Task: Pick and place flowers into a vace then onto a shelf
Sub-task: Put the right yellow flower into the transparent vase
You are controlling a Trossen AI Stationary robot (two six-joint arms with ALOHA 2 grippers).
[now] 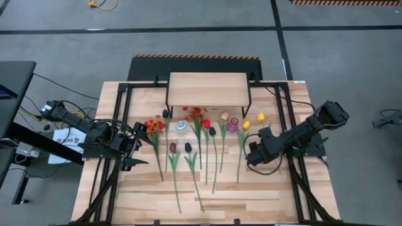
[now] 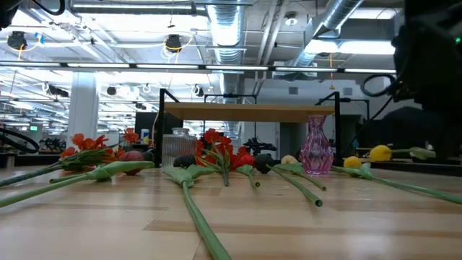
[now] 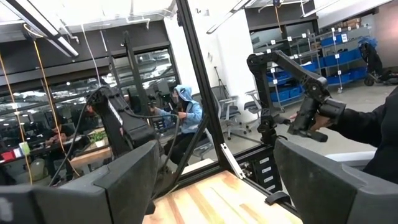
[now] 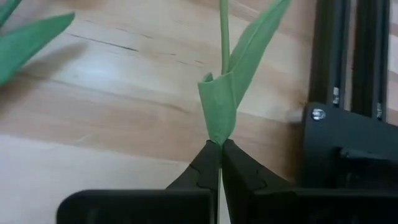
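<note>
The flowers (image 1: 188,147) lie in a row on the slatted table, heads toward the shelf (image 1: 207,88), a wood plank on black legs at the far edge. A clear vase (image 1: 181,127) and a pink vase (image 1: 233,125) stand in front of it. My right gripper (image 1: 250,155) is down at the right end of the row, shut on the stem of a yellow tulip (image 1: 245,125). My left gripper (image 1: 134,149) hovers open at the left end of the row, beside the red-orange sprays (image 1: 154,125), touching nothing. My right gripper pinches the yellow tulip's green stem (image 4: 217,134) between its two fingertips (image 4: 208,163), just where a folded leaf wraps the stem. The fingers come from above, slanting in from the table's right, and point along the stem. Beyond the fingers, stem and leaf run close over the tabletop.
Black frame rails (image 4: 348,93) run just right of the held stem. A second yellow tulip (image 1: 260,117) lies near the right arm. In the low view the pink vase (image 2: 315,146) stands under the shelf's front edge. Bare wood (image 1: 251,201) spreads toward the near edge.
</note>
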